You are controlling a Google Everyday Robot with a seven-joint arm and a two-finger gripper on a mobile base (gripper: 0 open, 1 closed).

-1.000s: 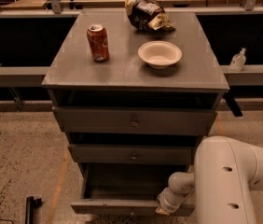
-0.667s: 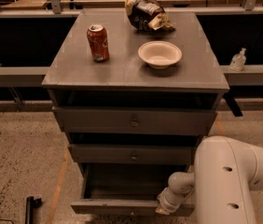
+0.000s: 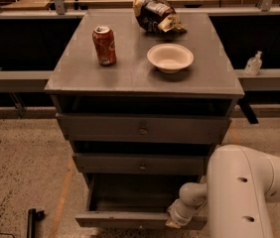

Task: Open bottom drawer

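Grey wood of the bottom drawer point(image 3: 125, 219) stands well out from the cabinet point(image 3: 130, 78). Its front panel lies at the foot of the picture, with the dark inside open to view behind it. Nothing has shifted in the last second: the panel sits where it did then, and so does the gripper point(image 3: 175, 219), which rests against the right part of that panel at its upper edge. Whether it is clamped on the wood or loose I cannot tell. The white arm point(image 3: 244, 192) behind it fills the lower right corner.

With no motion and the drawer this far out, I judge the pull finished or very nearly so. What remains is probably to let go and draw back without nudging the panel in again.

Above, the middle drawer point(image 3: 140, 163) and the top drawer point(image 3: 142, 129) look pushed in, each with a small knob at its centre. On the cabinet's top stand a red can point(image 3: 104, 44) at the left, a white bowl point(image 3: 170, 57) to its right, and a crumpled bag point(image 3: 156, 11) at the back. A small clear bottle point(image 3: 253, 63) stands on the ledge to the right.
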